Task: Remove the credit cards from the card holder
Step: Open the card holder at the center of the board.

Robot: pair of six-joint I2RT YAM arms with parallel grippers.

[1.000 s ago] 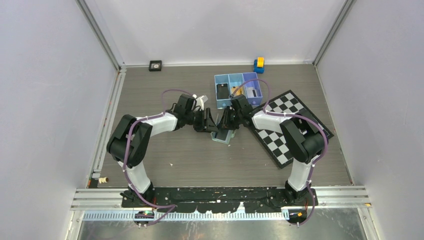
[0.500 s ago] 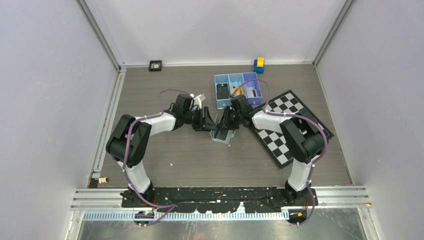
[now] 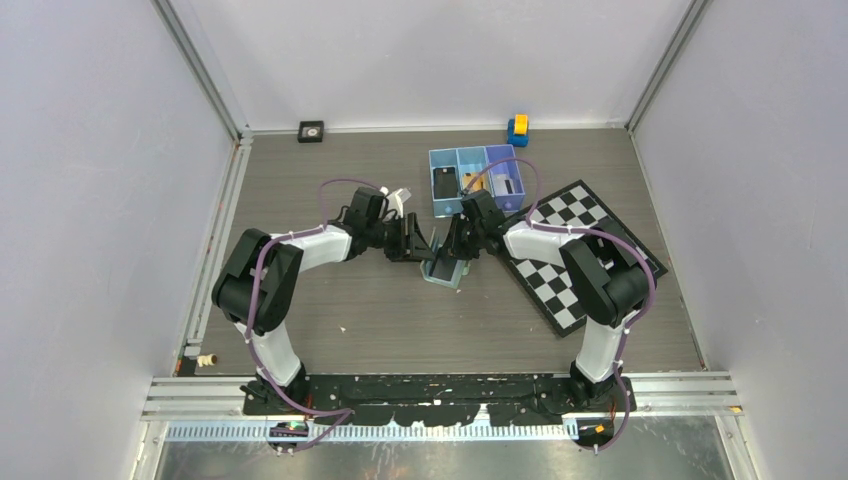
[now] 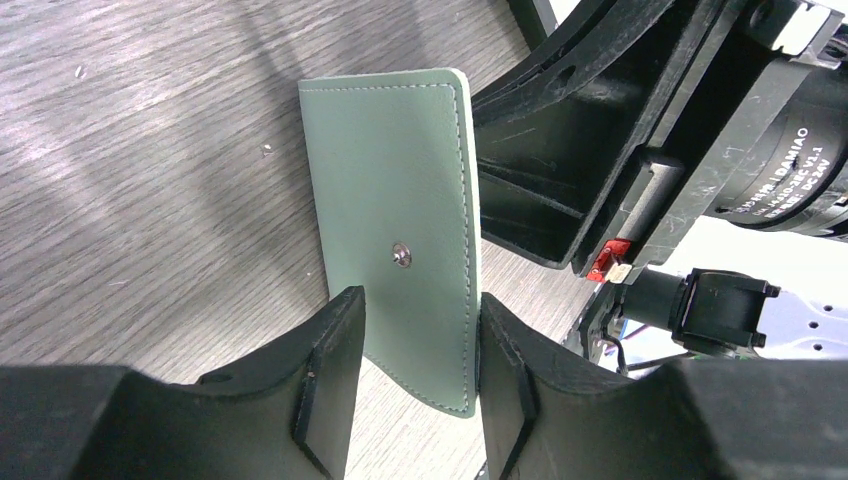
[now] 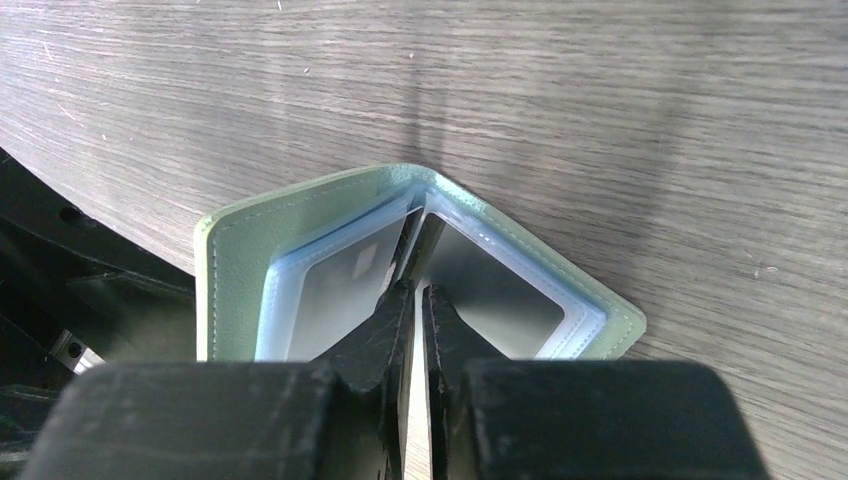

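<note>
The sage-green card holder (image 3: 443,268) stands open in a V on the table between my two grippers. In the left wrist view its outer flap (image 4: 400,200), with a snap stud, sits between the wide-set fingers of my left gripper (image 4: 418,330), which are not closed on it. In the right wrist view the pale blue inner sleeves (image 5: 330,285) show. My right gripper (image 5: 415,285) is pinched almost shut at the inner fold. I cannot tell what it pinches. A black card (image 3: 443,184) and a gold-orange card (image 3: 468,182) lie in the blue tray (image 3: 478,152). I cannot make out the pale card.
A black-and-white chequered board (image 3: 575,250) lies right of the card holder, under the right arm. A blue-and-yellow toy (image 3: 517,129) and a small black square object (image 3: 311,131) sit at the back wall. A white piece (image 3: 400,197) is fixed to the left wrist.
My left gripper has shifted slightly left with the flap, and the card holder stands a little wider open. The right gripper stays at the fold.
</note>
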